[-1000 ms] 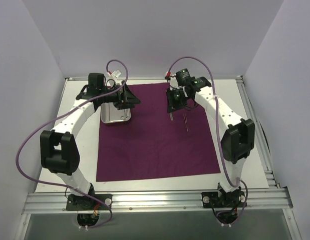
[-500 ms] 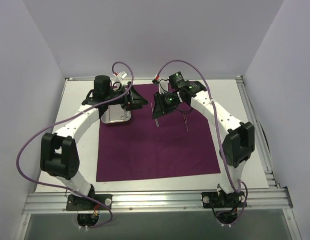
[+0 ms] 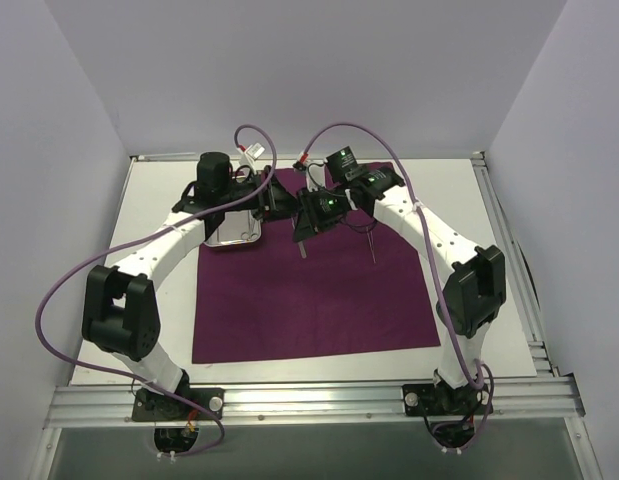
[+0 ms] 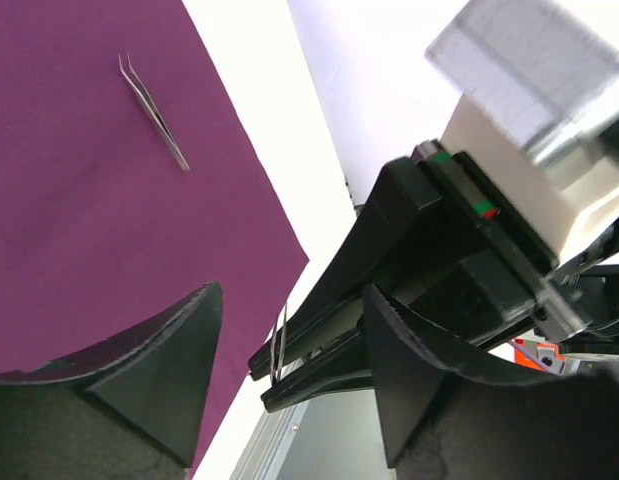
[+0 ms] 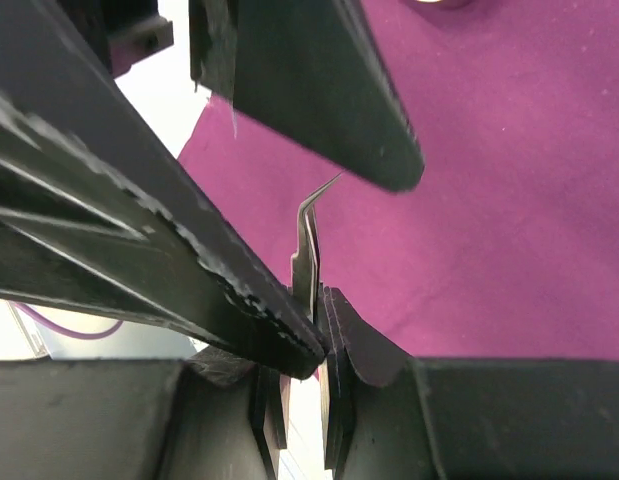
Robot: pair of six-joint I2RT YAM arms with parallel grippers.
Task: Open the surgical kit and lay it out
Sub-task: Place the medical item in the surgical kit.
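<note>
The right gripper [image 5: 311, 330] had its fingers clamped shut on the gripped tweezers [image 5: 307, 250], a thin silver pair with a bent tip that projected past the fingertips, above the cloth wrap [image 5: 509, 180]. The left gripper [image 4: 289, 300] stood with its two fingers spread wide apart and nothing between them. Count: two grippers, two pairs of tweezers, one steel tray [image 3: 237, 236], one cloth wrap [image 3: 309, 300]. The loose tweezers [image 3: 372, 245] lay flat on the far right part of the cloth. The tray sat at the cloth's far left corner, partly under the left arm; its contents could not be made out. The cloth lay spread flat on the white table [image 3: 159, 290]. Compared with one second earlier, the right gripper [image 3: 304, 232] had moved left, away from the loose tweezers, and the left gripper [image 3: 277, 203] had moved right, so the two now stood just beside each other; the loose tweezers and the tray had not moved. The left wrist view alone showed the loose tweezers [image 4: 154, 112] clearly as two slim blades, and the gripped tweezers [image 4: 279, 345] from the opposite side. Only the right wrist view showed the bent tip.
</note>
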